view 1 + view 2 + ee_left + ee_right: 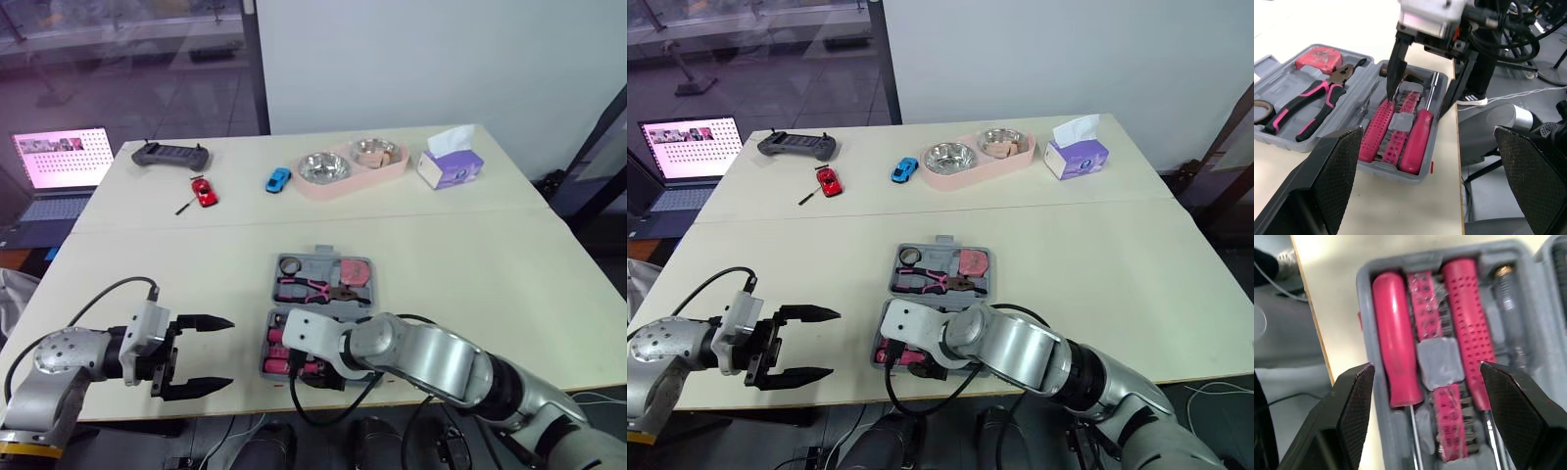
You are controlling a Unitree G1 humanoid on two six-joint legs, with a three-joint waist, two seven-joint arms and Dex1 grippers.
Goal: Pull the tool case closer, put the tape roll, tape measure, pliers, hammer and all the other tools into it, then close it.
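Grey tool case [315,264], open on tabletop [470,284], pliers [304,287] inside. Right end effector [1425,367] spread wide over it; left end effector [230,352] wide, nearby.

- I see a pale table [490,284] with a seam across it.
- A white wall [411,59] stands behind.
- At far left is a glass panel [118,69], perhaps a window.
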